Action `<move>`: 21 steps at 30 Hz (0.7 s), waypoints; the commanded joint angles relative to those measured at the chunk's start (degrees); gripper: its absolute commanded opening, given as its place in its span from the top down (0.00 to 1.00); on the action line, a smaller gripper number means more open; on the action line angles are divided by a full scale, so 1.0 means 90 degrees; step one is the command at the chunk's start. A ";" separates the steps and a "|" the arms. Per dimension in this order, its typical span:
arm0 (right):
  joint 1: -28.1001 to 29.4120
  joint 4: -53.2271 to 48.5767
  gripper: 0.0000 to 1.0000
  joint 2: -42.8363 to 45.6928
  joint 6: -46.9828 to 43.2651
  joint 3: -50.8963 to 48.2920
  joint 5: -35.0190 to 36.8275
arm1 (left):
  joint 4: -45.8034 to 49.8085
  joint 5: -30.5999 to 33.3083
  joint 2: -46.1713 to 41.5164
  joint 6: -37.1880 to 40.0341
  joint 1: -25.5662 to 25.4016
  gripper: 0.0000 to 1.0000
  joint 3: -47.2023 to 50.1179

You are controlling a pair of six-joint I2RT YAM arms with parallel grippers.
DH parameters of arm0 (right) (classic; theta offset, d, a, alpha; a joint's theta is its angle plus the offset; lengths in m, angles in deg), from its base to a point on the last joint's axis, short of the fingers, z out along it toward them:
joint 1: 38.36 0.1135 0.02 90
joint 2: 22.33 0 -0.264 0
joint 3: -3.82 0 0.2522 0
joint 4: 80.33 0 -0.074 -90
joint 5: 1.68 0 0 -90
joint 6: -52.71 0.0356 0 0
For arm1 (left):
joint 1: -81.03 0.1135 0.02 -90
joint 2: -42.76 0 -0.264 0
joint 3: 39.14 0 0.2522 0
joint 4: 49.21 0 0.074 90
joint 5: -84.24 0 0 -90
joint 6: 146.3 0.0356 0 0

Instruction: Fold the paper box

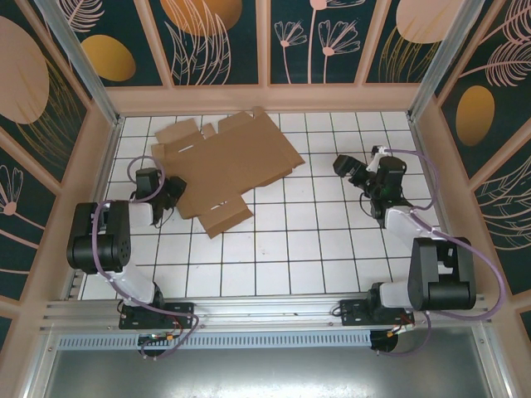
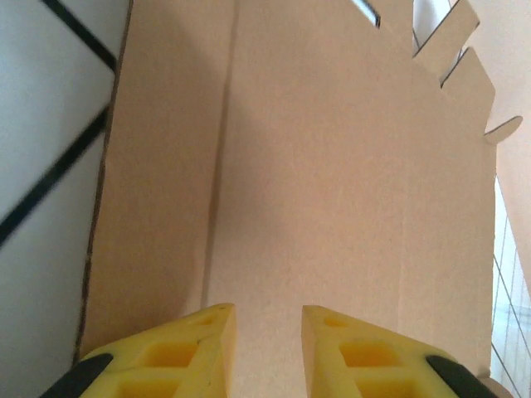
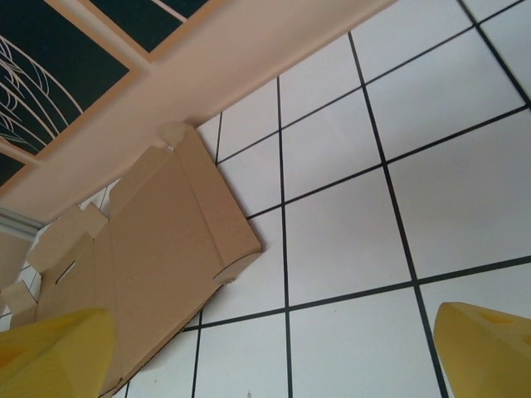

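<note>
The paper box [image 1: 228, 162] is a flat brown die-cut cardboard sheet with flaps and slots, lying on the tiled floor at the back left. My left gripper [image 1: 172, 197] is at the sheet's left edge. In the left wrist view the cardboard [image 2: 332, 166] is close up behind the yellow fingertips [image 2: 217, 319]. A narrow gap separates the jaws of this gripper [image 2: 267, 308], and nothing shows clamped in it. My right gripper [image 1: 348, 168] hovers wide open over bare tiles, right of the sheet. The right wrist view has the sheet's right corner [image 3: 158, 265] left of that gripper [image 3: 267, 311].
White tiles with black lines [image 1: 315, 240] cover the floor. Peach-framed patterned walls [image 1: 265, 98] close in the back and both sides. A metal rail [image 1: 265, 311] with both arm bases runs along the near edge.
</note>
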 commanded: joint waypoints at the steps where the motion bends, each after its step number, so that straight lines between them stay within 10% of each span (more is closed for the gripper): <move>1: 0.0155 0.0209 0.01 -0.0168 0.0087 0.0290 -0.0120 | -0.0468 -0.0307 0.0072 -0.0344 -0.0294 0.74 0.0088; 21: 0.1418 -0.0207 0.03 -0.1154 0.0875 0.1022 0.0352 | -0.1871 -0.0082 0.1328 -0.1932 -0.2881 0.69 -0.0082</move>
